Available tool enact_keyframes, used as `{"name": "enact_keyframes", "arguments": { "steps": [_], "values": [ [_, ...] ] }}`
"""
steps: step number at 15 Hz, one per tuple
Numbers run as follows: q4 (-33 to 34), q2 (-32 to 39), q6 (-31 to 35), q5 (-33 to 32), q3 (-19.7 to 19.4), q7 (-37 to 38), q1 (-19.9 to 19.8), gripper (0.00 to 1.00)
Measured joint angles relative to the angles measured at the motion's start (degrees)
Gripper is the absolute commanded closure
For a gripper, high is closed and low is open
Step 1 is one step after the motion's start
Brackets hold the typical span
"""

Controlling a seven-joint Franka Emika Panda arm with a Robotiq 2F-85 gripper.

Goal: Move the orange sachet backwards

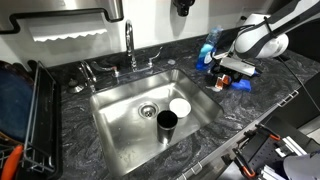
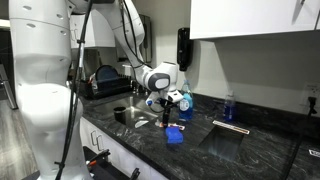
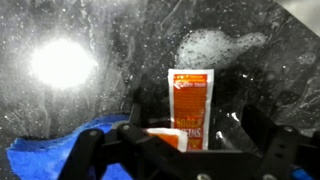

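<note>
- Beside the sink (image 1: 120, 128), low over the dark tabletop (image 3: 270, 70), the claw (image 3: 180, 148) hangs with its jaws spread wide, pinching nothing.
- Between its fingers the orange sachet (image 3: 190, 100) lies on the stone, close beside a blue cloth (image 3: 45, 155).
- At the sink's back rim the faucet (image 1: 130, 42) rises.

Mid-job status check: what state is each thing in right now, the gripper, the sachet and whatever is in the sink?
gripper: open, fingers either side of the sachet, not clamped.
orange sachet: lying on the counter, lower end hidden by the gripper.
blue cloth: crumpled beside the sachet.
faucet: off, no water seen.
black cup: upright in the sink.
white bowl: upright beside the cup.
</note>
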Motion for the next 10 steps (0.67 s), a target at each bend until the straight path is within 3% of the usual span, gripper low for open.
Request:
{"name": "enact_keyframes", "arguments": {
  "steps": [1, 3, 10],
  "values": [
    [-0.5, 0.0, 0.1, 0.0, -0.4, 0.0, 0.0, 0.25],
    [-1.5, 0.1, 0.5, 0.0, -1.1, 0.2, 0.0, 0.33],
    [-3.3, -2.5, 0.5, -0.2, -2.0, 3.7, 0.2, 0.83]
  ]
}}
